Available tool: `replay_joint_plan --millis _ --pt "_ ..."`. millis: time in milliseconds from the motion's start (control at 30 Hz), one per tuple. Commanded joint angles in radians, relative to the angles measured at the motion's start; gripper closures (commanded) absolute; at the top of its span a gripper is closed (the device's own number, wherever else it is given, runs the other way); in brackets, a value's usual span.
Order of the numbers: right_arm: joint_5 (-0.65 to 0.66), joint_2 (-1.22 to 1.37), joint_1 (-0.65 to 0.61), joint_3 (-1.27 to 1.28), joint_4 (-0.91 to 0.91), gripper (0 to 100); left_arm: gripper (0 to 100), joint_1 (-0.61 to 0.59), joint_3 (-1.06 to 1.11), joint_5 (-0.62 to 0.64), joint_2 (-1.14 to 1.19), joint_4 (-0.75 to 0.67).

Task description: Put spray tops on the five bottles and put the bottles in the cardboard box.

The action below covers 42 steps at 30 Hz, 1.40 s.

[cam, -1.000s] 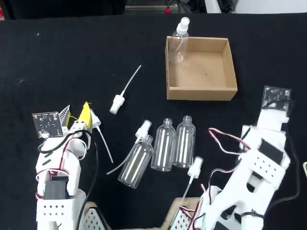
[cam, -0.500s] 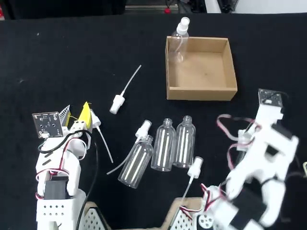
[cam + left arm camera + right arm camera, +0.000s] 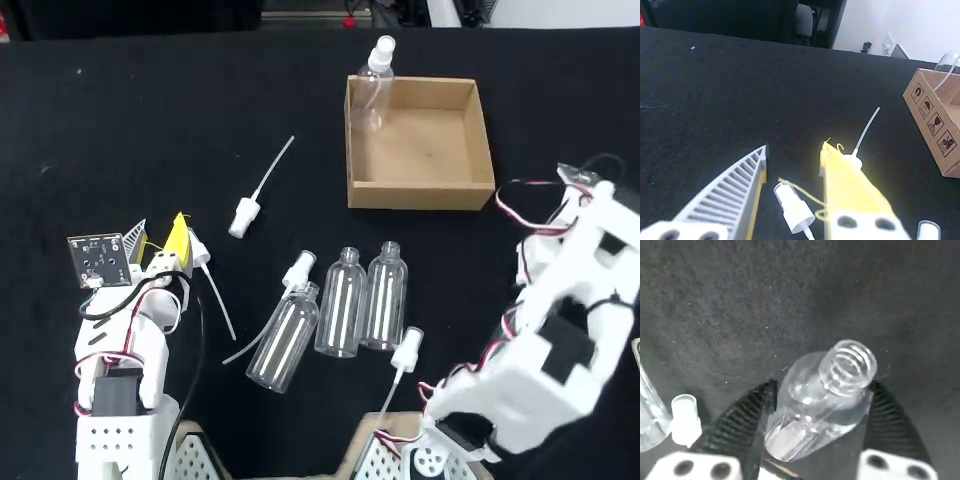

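High view: the black counter [image 3: 120, 120] carries the open brown cardboard box [image 3: 420, 193] at far right of centre, and a clear plastic bottle with a white spray top [image 3: 374, 88] leans at its far left corner. Near centre, three clear bottles lie side by side: the uncapped left bottle [image 3: 283, 342], the uncapped middle bottle [image 3: 341, 300] and the uncapped right bottle [image 3: 385, 295]. A loose white spray top with a long dip tube [image 3: 244, 216] lies left of the box. A second loose spray top [image 3: 406, 348] lies just near of the right bottle. The left arm [image 3: 130, 340] stands at near left and the right arm [image 3: 560, 330] at near right. Left wrist view: the left tool [image 3: 794, 147] is spread, one finger grey and one yellow. A third spray top [image 3: 792, 207] lies on the counter between them, not gripped. Right wrist view: the right tool [image 3: 822, 385] is open around an uncapped clear bottle with a threaded neck [image 3: 820, 407], neck pointing away from the wrist. Judged from this layout, the step in hand is getting a grip on the bottle between the right fingers. The move after that calls for the left tool to press together on the third spray top, lift it, align its dip tube with the open neck, feed it in and seat the top.
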Motion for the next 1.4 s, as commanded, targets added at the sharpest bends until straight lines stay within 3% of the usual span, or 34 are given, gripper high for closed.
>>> replay_joint_plan --millis 0,200,333,600,833,1133,1367 --pt "-0.054 0.102 0.014 -0.186 0.11 64.2 83 -0.004 0.022 -0.006 0.0 -0.017" --pt "-0.121 0.269 0.021 -0.407 0.264 66.8 83 -0.004 0.022 -0.006 0.0 -0.017" --pt "-0.27 0.352 0.048 -0.498 0.267 67.3 83 -0.004 0.022 -0.006 0.0 -0.017" --pt "-0.388 0.375 0.064 -0.579 0.272 67.3 83 -0.005 0.022 -0.008 0.0 -0.017" --pt "-0.353 0.381 0.115 -0.576 0.267 67.4 83 -0.004 0.022 -0.006 -0.002 -0.017" --pt "-0.333 0.507 0.035 -0.587 0.267 67.6 83 -0.007 0.022 -0.006 -0.002 -0.017" --pt "-0.333 0.496 0.041 -0.615 0.267 78.6 83 -0.004 0.022 -0.008 -0.002 -0.017"
